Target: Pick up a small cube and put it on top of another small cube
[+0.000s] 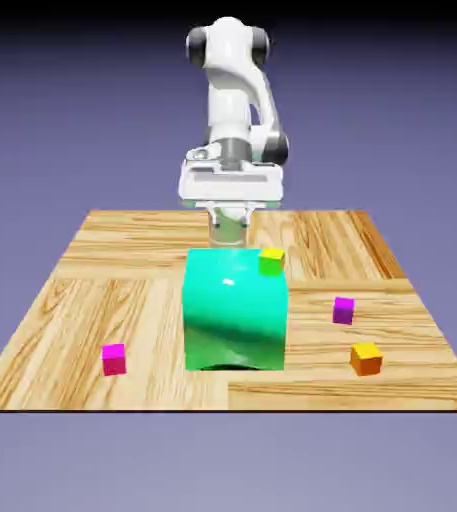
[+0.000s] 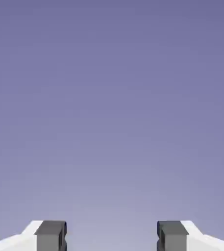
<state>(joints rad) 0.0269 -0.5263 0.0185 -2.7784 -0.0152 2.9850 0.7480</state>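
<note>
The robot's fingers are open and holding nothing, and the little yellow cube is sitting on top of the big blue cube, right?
Almost. The big cube is green, not blue, as the exterior view shows. The rest holds: the little yellow cube sits on its top, near the corner, and the hand view shows the fingers spread apart with only the plain backdrop between them.

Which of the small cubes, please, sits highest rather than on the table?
The yellow-green cube: it rests on the big green cube at its far corner, while the magenta, purple and orange ones lie on the wood.
</note>
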